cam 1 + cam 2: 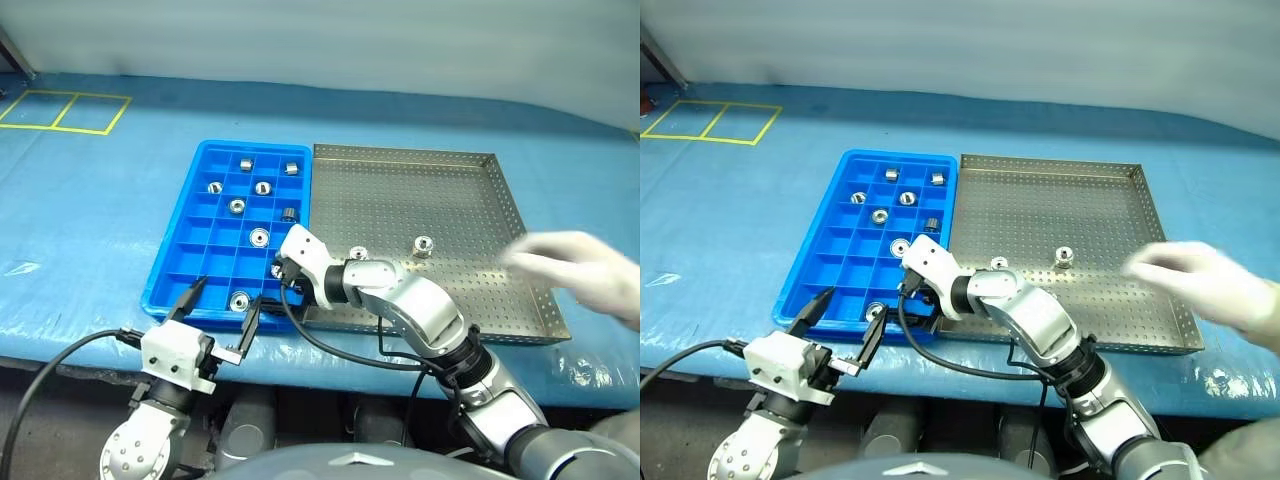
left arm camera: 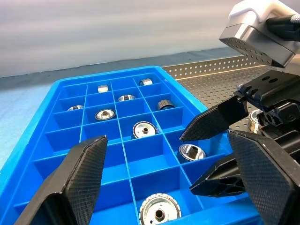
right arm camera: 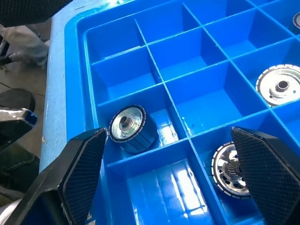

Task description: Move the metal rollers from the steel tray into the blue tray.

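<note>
Blue tray [image 1: 170, 262] and steel tray [image 1: 460, 200] side by side on blue table cover [image 1: 80, 220], long edges touching or nearly so. Nine or so metal rollers [image 1: 259, 237] spread singly through blue tray compartments, most toward far and right columns; left columns mostly bare. Two rollers [image 1: 423, 244] remaining on perforated steel floor, near the middle, well apart from rims; wide bare floor around them.

Right gripper [image 3: 164, 187] over near right corner of blue tray, angled down, fingers spread wide, holding nothing; one roller standing on end beside the left finger [image 3: 84, 168], another in adjoining compartment by the other finger.

Left gripper [image 1: 220, 310] at near edge of blue tray, level, fingers wide apart, empty.

White-gloved hand [image 1: 575, 265] over right rim of steel tray, blurred.

Yellow tape rectangle [image 1: 65, 110] at far left, well clear.
</note>
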### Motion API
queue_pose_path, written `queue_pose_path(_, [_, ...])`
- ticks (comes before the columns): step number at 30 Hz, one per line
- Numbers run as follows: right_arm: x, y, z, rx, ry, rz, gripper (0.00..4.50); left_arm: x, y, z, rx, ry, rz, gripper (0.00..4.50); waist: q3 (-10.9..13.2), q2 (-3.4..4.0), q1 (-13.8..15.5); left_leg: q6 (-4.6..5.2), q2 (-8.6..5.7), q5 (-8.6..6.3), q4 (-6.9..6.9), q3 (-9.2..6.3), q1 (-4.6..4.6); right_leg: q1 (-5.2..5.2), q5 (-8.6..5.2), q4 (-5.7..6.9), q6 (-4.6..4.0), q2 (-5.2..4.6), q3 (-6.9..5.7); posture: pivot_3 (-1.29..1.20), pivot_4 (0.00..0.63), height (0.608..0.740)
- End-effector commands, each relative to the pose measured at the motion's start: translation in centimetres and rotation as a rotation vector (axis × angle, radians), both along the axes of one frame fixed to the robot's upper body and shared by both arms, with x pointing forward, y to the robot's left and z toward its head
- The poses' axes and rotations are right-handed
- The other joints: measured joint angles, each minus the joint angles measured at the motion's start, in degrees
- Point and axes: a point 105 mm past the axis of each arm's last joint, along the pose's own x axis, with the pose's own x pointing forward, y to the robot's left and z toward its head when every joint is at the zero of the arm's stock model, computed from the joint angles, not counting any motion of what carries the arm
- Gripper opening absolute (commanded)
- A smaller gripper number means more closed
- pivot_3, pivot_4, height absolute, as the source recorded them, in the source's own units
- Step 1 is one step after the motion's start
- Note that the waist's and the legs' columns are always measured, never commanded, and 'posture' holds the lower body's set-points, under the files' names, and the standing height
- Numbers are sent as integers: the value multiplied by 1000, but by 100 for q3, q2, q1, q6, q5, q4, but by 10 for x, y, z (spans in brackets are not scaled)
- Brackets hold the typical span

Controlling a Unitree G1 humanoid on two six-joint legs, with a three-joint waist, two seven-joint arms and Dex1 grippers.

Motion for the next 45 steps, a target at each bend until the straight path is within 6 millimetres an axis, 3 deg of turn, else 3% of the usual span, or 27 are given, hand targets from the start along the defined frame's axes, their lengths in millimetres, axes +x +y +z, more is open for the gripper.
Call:
queue_pose_path(1, [-1, 1, 14, 43, -38, 3, 4493, 0, -1, 6, -6, -21, -11, 4500, 0, 0, -3, 0, 0, 0, 0, 0, 0, 0, 0, 0, 0, 0, 0, 273, 150, 740])
queue_pose_path(14, [1, -1, 17, 47, -57, -10, 4493, 1, -1, 8, -10, -23, -23, 4500, 0, 0, -75, 0, 0, 0, 0, 0, 0, 1, 0, 0, 0, 0, 0, 243, 150, 740])
queue_pose_path(18, [14, -12, 27, 57, -98, -78, 4493, 7, 11, 21, 0, -79, 6, 4500, 0, 0, -97, 0, 0, 0, 0, 0, 0, 1, 0, 1, 0, 0, 0, 186, 150, 740])
queue_pose_path(22, [29, -33, 38, 64, -152, -183, 4493, 21, 21, 39, 32, -139, 5, 4500, -1, 1, -187, -1, 0, 0, 5, 0, 0, 4, 3, 2, 4, 0, 0, 118, 150, 740])
queue_pose_path(28, [41, -63, 49, 67, -203, -334, 4493, 47, 15, 54, 32, -159, -83, 4500, -3, 2, -476, 0, -1, 0, 15, 0, 2, 15, 14, 0, 18, 0, 3, 1, 150, 740])
queue_pose_path(32, [40, -83, 47, 54, -207, -427, 4493, 76, 11, 48, 6, -62, -139, 4500, -5, 5, -646, 0, -2, 1, 19, -13, 9, 28, 20, 1, 27, 5, 0, -68, 150, 740])
queue_pose_path(36, [34, -95, 43, 40, -198, -481, 4493, 92, 0, 45, 0, 11, -247, 4500, -6, 6, -945, 0, -5, 0, 23, -11, 24, 48, 22, -6, 31, 3, 5, -114, 150, 740])
queue_pose_path(45, [24, -123, 37, 12, -180, -612, 4493, 123, -35, 36, 212, 115, -563, 4500, -6, 6, -1324, 0, -8, 1, 24, -17, 34, 59, 39, -2, 60, 7, 8, -190, 150, 740])
